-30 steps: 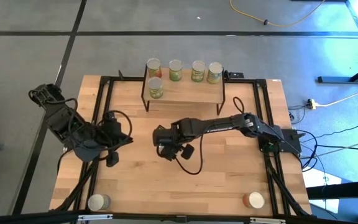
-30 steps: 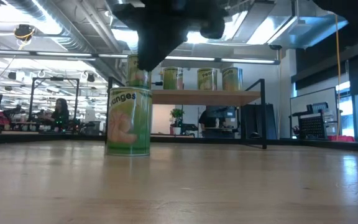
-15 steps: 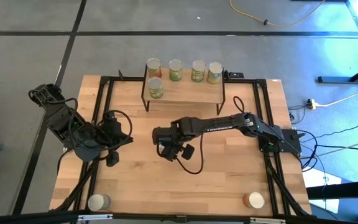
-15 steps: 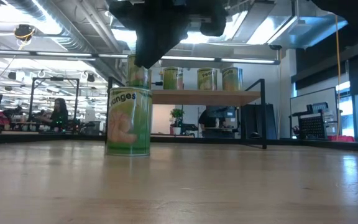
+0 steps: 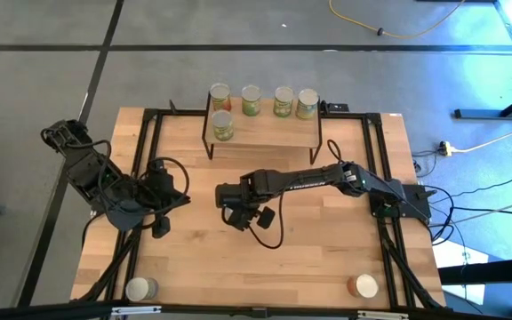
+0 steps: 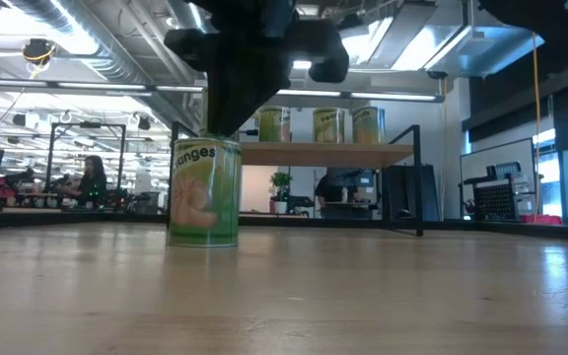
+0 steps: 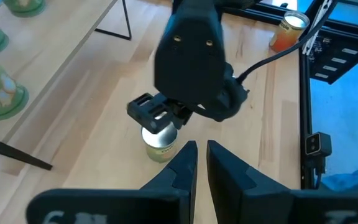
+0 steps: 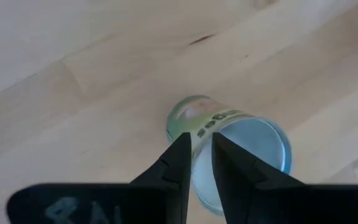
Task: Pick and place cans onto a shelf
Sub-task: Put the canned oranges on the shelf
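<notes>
A green-labelled can [image 6: 203, 192] stands upright on the table; it also shows in the left wrist view [image 7: 160, 144] and the right wrist view [image 8: 235, 146]. My right gripper [image 6: 220, 126] points down right over the can's top. Its fingers [image 8: 182, 152] have only a narrow gap, far narrower than the can, with nothing between them. Whether they touch the top cannot be told. Several cans [image 5: 283, 100] stand on the shelf [image 5: 265, 133] at the far edge. My left gripper [image 7: 201, 152] waits at the table's left, shut and holding nothing.
One can [image 5: 140, 289] stands at the near left corner of the table. An orange-labelled can [image 5: 363, 286] stands at the near right corner. A black frame [image 5: 149, 142] runs along the table's sides, and a cable loops below the right wrist. People sit in the room beyond.
My right gripper has come down toward the top of the green can and moved a little toward the table's left edge. The can has stayed where it was.
</notes>
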